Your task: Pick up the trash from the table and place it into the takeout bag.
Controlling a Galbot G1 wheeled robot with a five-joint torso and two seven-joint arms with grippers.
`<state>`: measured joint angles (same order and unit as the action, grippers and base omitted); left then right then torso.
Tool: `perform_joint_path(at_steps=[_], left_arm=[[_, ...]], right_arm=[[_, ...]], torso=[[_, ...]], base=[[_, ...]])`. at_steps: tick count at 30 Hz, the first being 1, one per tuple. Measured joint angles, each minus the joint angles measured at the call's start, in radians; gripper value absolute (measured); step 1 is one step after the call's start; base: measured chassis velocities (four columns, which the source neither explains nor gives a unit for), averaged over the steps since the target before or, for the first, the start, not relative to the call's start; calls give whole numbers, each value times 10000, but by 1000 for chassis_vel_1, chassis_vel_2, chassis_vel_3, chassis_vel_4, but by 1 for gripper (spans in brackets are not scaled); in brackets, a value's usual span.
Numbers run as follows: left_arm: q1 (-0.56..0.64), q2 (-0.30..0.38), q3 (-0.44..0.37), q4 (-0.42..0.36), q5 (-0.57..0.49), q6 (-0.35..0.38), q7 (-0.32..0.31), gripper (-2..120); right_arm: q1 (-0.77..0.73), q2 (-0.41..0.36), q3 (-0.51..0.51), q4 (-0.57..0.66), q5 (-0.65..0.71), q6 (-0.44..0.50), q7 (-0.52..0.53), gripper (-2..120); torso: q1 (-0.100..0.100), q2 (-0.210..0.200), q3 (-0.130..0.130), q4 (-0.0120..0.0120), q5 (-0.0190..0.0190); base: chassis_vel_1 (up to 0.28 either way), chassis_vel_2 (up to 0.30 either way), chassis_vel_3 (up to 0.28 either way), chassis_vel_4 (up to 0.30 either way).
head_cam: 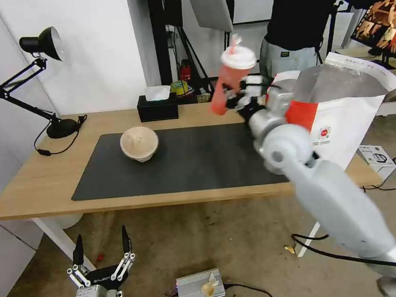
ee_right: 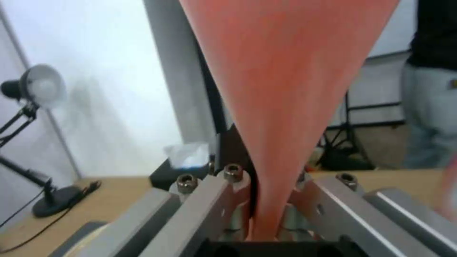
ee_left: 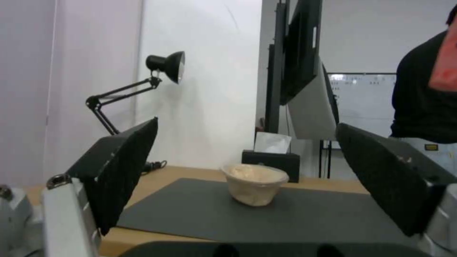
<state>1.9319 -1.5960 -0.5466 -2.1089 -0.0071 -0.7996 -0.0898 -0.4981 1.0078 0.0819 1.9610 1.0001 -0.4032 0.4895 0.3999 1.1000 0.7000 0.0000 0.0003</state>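
R gripper (head_cam: 236, 100) pinching red cup (head_cam: 230, 78) mid-air beside takeout bag (head_cam: 342, 103); L gripper (head_cam: 102, 258) spread (parked low).

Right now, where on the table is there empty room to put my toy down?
The dark mat is bare between the beige bowl and the takeout bag. The table wood is also free between the lamp base and the mat. It's crowded by the bag, where the right end effector holds the red cup.

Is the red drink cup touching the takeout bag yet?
Apart. In the head view the right gripper holds the red drink cup tilted in the air, with the gripper's body between it and the takeout bag.
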Motion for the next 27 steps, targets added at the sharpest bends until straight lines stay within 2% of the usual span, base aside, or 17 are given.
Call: perform_joint_path(at_steps=[3, 8, 18, 27], left_arm=[[-8, 1, 42, 20, 7, 0, 2, 100], [-43, 3, 26, 84, 8, 0, 2, 100], [-35, 7, 122, 79, 9, 0, 6, 100], [-33, 16, 163, 10, 17, 0, 15, 100]], right_arm=[[21, -842, 403, 459, 435, -111, 177, 2], [16, -1605, 767, 745, 644, -229, 240, 2], [-96, -2640, 1411, 803, 1161, -370, 175, 1], [13, -3665, 1668, 245, 1112, -810, -299, 1]], torso=[[1, 1, 0, -1, 0], [1, 1, 0, -1, -2], [0, 1, 0, 0, -1], [1, 0, 0, -1, -1]], base=[[0, 0, 0, 0], [0, 0, 0, 0], [0, 0, 0, 0], [0, 0, 0, 0]])
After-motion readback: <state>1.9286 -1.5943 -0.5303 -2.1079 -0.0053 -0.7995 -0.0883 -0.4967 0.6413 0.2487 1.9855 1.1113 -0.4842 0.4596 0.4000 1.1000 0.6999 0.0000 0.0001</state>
